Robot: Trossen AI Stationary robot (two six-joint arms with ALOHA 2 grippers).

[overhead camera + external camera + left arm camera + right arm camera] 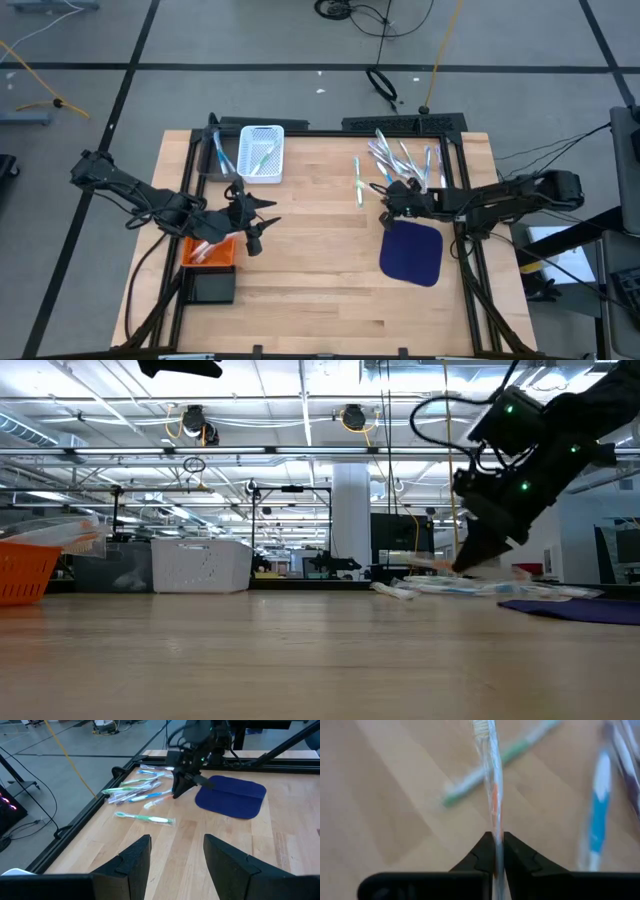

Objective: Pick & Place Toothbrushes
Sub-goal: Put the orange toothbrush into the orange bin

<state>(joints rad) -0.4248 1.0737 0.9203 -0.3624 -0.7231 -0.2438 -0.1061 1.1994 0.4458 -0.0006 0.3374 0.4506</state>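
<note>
On the table's left side an orange basket (pixel 209 250) sits just by the left gripper (pixel 258 222), whose fingers (pixel 132 865) stand apart with nothing between them. Beyond it, toward the far edge, the white basket (pixel 261 152) has one toothbrush lying in it. Near the table's middle a green toothbrush (pixel 357 181) lies alone on the wood (pixel 310 270). Further right, the loose pile of toothbrushes (pixel 405 160) spreads by the far right corner — wrapped, in white, green and blue. At the pile's near edge the right gripper (pixel 389 206) is clenched on one clear toothbrush with an orange streak (pixel 494 795), its fingers (pixel 482 855) pinching the handle. Just beside that gripper, nearer the front, lies a dark blue cloth (pixel 412 252). No writing or labels can be read — the wrappers are too small to tell.
</note>
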